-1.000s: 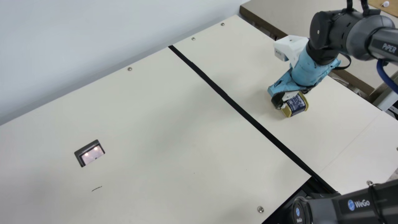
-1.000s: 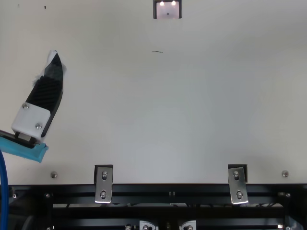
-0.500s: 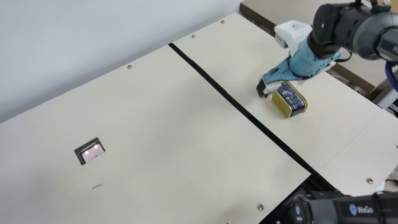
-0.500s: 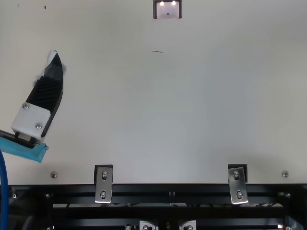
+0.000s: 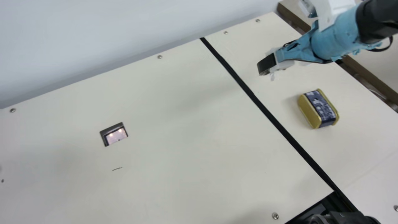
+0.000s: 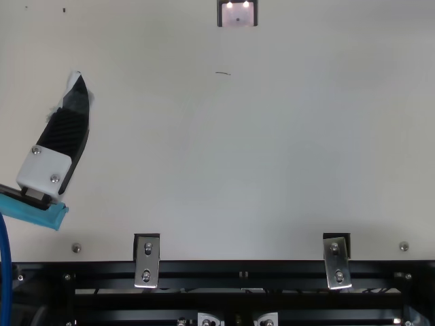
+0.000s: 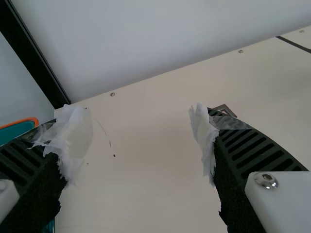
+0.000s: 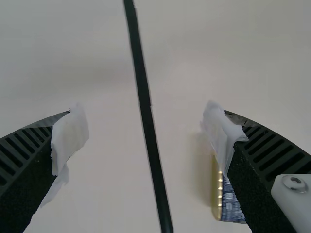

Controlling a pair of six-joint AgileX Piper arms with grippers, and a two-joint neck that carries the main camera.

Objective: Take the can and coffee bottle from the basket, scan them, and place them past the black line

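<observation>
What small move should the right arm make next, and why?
Probably lift the right gripper a little and draw it clear of the can: its jaws are open with nothing between them, and the can lies past the black line, so it seems to need no more handling.

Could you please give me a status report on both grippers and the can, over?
Left gripper open, empty. Right gripper open, empty, off the can. Can on the table past the black line, nothing touching it.
</observation>
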